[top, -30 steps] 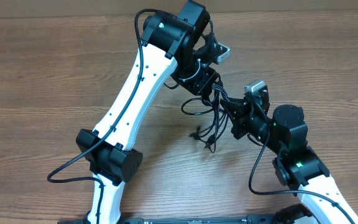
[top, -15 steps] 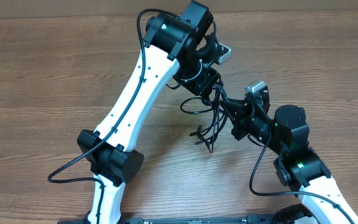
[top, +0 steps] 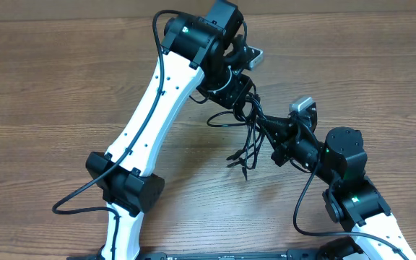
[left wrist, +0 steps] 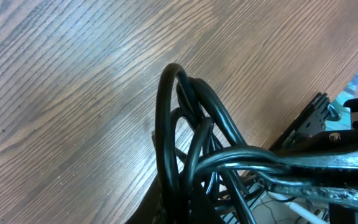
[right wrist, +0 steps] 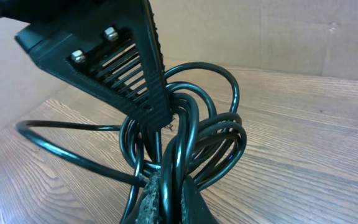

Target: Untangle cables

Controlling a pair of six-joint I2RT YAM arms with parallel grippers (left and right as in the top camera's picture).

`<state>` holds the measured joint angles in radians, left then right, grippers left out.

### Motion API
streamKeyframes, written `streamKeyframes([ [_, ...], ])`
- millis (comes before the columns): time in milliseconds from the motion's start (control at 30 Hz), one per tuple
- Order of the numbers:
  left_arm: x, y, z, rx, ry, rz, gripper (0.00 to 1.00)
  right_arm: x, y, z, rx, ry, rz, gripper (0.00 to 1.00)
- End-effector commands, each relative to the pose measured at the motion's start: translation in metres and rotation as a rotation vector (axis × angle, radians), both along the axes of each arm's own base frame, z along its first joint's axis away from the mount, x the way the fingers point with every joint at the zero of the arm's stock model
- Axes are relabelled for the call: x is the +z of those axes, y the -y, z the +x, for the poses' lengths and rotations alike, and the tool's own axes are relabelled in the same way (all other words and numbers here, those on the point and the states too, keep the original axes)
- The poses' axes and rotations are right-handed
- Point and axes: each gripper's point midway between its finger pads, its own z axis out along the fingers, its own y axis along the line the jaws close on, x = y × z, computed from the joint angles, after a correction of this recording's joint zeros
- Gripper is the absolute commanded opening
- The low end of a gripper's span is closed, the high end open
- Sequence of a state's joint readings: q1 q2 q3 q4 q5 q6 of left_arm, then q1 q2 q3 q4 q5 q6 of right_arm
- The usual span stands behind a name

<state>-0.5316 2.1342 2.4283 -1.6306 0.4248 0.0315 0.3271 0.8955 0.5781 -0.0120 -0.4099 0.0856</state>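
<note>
1. Table (top: 49,87): wood top. No cord lies on it as a separate strand, so you have nothing finished to count yet.
2. Arms: the left arm (top: 157,94) reaches over the middle and the right arm (top: 345,173) comes in from the lower right. The wrists meet close together at the bundle.
3. Cables (top: 248,137): one black clump, right of centre, hanging between the two claws with loops drooping toward the wood. In the left wrist view, arcs cross and thread through each other (left wrist: 191,124). The right wrist view shows the same, with stacked loops packed tight (right wrist: 204,137). My read is that you are early in the task, the knot is intact and no strand is freed.
4. Left gripper (top: 242,95): jaws narrow, clamped on the cables. The cords run straight in between the fingers (left wrist: 303,177).
5. Right gripper (top: 269,128): also pinched tight on the cables, which rise out from between its fingers (right wrist: 166,199). The left claw's ribbed finger sits just beside the same loops.
6. Plug ends (top: 237,160): a few loose tails dangle below the clump. I can't tell whether they touch the table.
7. Left to do, likely: draw the claws apart, pick one free tail, work it out of the loops and lay it aside, then repeat for each cord. That is nearly the whole job.
</note>
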Motion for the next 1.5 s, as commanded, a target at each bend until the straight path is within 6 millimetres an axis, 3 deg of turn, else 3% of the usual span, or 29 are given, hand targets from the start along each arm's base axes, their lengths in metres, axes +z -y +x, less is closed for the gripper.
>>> streamKeyframes([
  [0, 0.001, -0.060, 0.054, 0.194, 0.134, 0.125, 0.04, 0.029, -0.015, -0.023, 0.138, 0.066, 0.054, 0.04],
  [300, 0.003, -0.082, 0.075, 0.306, 0.154, 0.127, 0.04, 0.036, -0.025, -0.035, 0.227, 0.086, 0.079, 0.04],
  [667, 0.003, -0.085, 0.076, 0.314, 0.146, 0.124, 0.04, 0.041, -0.028, -0.039, 0.263, 0.101, 0.090, 0.04],
  [700, 0.003, -0.083, 0.073, 0.307, 0.134, 0.110, 0.04, 0.040, -0.028, -0.038, 0.260, 0.099, 0.089, 0.06],
  [733, 0.004, -0.081, 0.072, 0.303, 0.126, 0.102, 0.05, 0.039, -0.028, -0.037, 0.253, 0.097, 0.087, 0.18],
  [767, 0.004, -0.079, 0.069, 0.298, 0.115, 0.091, 0.04, 0.038, -0.027, -0.035, 0.243, 0.094, 0.084, 0.38],
  [933, 0.005, -0.071, 0.058, 0.259, 0.066, 0.048, 0.04, 0.023, -0.016, -0.014, 0.126, 0.059, 0.044, 0.68],
  [1133, 0.005, -0.067, 0.046, 0.210, 0.031, 0.030, 0.04, 0.002, -0.013, 0.003, 0.078, 0.024, -0.004, 0.74],
  [1467, 0.007, -0.034, 0.023, 0.077, 0.026, -0.002, 0.04, -0.013, -0.011, 0.019, 0.033, 0.003, -0.031, 0.79],
])
